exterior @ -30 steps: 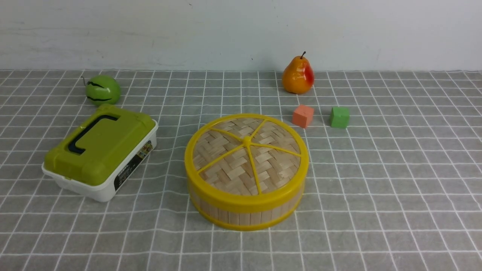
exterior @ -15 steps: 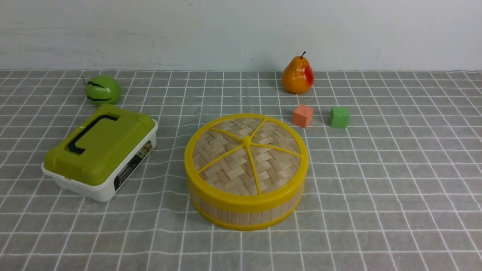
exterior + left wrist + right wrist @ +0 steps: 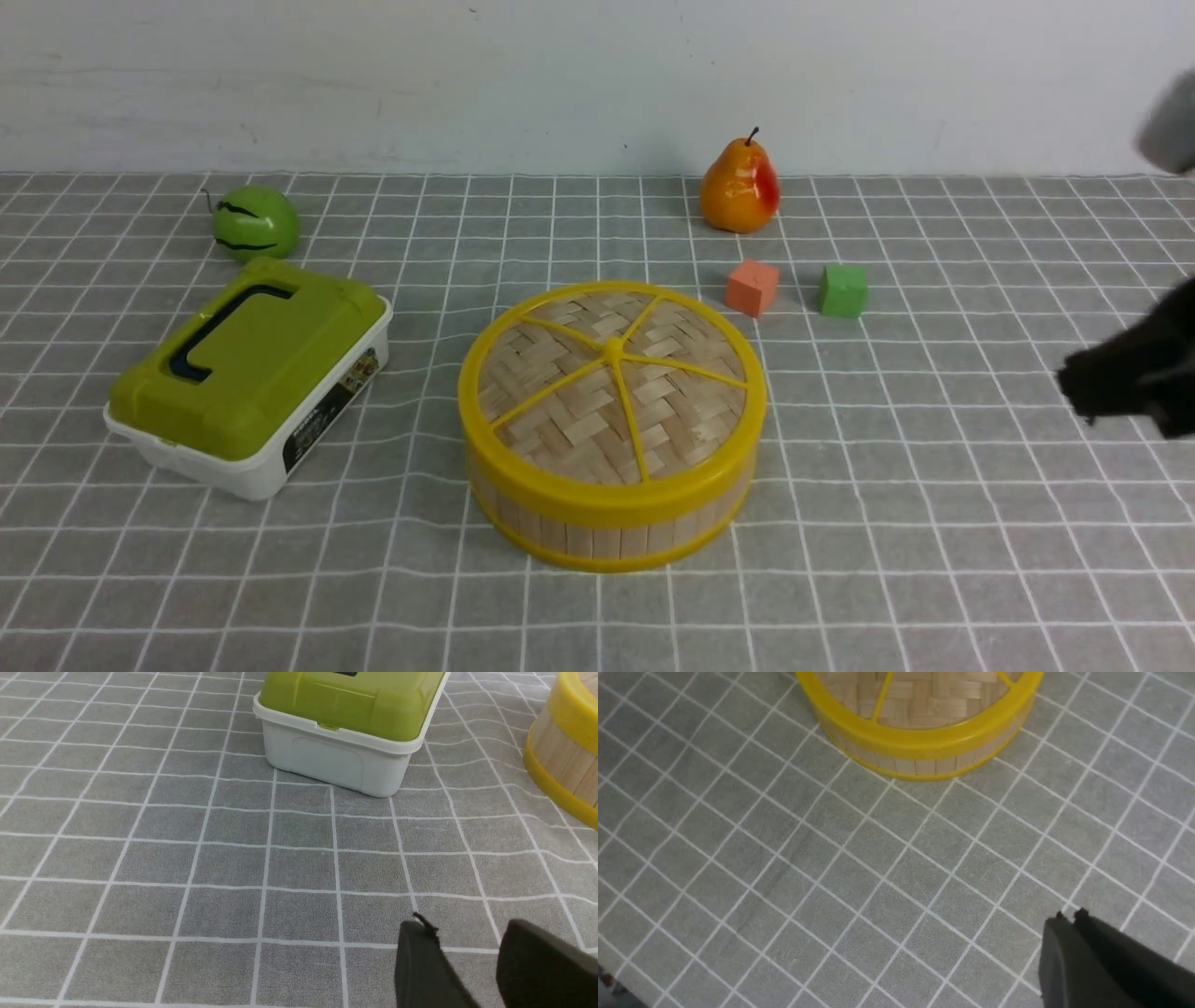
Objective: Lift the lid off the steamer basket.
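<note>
**Item 1. Lid** [image 3: 611, 387]: round disc of woven bamboo with a yellow rim.
- Lies flat and level, seated on the steamer basket [image 3: 607, 534], with the rims aligned all round.
- The centre knob [image 3: 612, 350] points straight up.
- Being round, it has no long axis. Five yellow spokes run from the knob to the rim, one of them toward the table's near edge.

**Item 2. Steamer basket:** upright at the middle of the table [image 3: 934, 523], on the grey checked cloth, with nothing touching it.

**Item 3. Right gripper** [image 3: 1070, 917]: fingers pressed together, nothing between them.
- It is above bare cloth, well apart from the basket.
- In the front view it is a dark blur at the table's right edge.

**Item 4. Left gripper** [image 3: 467, 933]: fingers spread with a clear gap, holding nothing. It is over bare cloth, on the near side of the box.

**Item 5. Box** [image 3: 247, 373]: white with a green lid, left of the basket. Its long axis runs near to far, angled toward the right.

**Item 6. Others:**
- Green fruit [image 3: 254, 222], toward the far left corner.
- Pear [image 3: 739, 189], upright at the far edge.
- Orange cube [image 3: 751, 287] and green cube [image 3: 843, 290], side by side between the pear and the basket.
</note>
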Robot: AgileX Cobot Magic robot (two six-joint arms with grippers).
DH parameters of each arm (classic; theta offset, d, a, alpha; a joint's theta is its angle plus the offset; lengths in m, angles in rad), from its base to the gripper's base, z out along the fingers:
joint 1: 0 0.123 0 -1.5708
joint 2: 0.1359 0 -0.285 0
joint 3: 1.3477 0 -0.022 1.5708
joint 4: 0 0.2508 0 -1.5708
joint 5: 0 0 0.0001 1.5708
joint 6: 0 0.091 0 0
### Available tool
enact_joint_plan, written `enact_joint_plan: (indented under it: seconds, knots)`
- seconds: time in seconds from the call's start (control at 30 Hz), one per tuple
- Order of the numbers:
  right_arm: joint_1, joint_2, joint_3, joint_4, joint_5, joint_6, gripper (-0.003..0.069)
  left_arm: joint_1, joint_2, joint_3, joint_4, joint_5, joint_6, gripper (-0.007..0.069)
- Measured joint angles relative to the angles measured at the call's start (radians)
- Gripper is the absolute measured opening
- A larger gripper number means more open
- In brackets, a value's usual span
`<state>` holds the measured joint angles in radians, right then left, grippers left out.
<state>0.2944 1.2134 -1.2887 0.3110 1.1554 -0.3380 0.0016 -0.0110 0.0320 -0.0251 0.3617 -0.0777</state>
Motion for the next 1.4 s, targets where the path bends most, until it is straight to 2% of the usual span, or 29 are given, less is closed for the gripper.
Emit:
enact_joint_plan:
  seconds: [0.27,0.43,0.57,0.73,0.87,0.97,1.13,1.4]
  knots:
    - [0.159,0.329,-0.315,-0.136,0.022,0.119,0.0013,0.000,0.000,0.000,0.002,0.000,0.000,0.0239]
    - [0.226,0.526,-0.496,-0.193,0.022,0.189,0.0069,0.000,0.000,0.000,0.002,0.000,0.000,0.0239]
    - [0.255,0.688,-0.634,-0.204,0.019,0.209,0.0197,0.000,0.000,0.000,0.002,0.000,0.000,0.0239]
    - [0.274,0.809,-0.726,-0.206,-0.031,0.227,0.0393,0.000,0.000,0.000,0.002,0.000,0.000,0.0239]
    - [0.275,0.863,-0.742,-0.212,-0.113,0.265,0.0470,0.000,0.000,0.000,0.002,0.000,0.000,0.0239]
    - [0.275,0.885,-0.742,-0.214,-0.146,0.283,0.0475,0.000,0.000,0.000,0.002,0.000,0.000,0.0239]
    - [0.275,0.939,-0.743,-0.230,-0.190,0.302,0.0421,0.000,0.000,0.000,0.002,0.000,0.000,0.0239]
    - [0.275,0.987,-0.751,-0.226,-0.201,0.305,0.0260,0.000,0.000,0.000,0.002,0.000,0.000,0.0239]
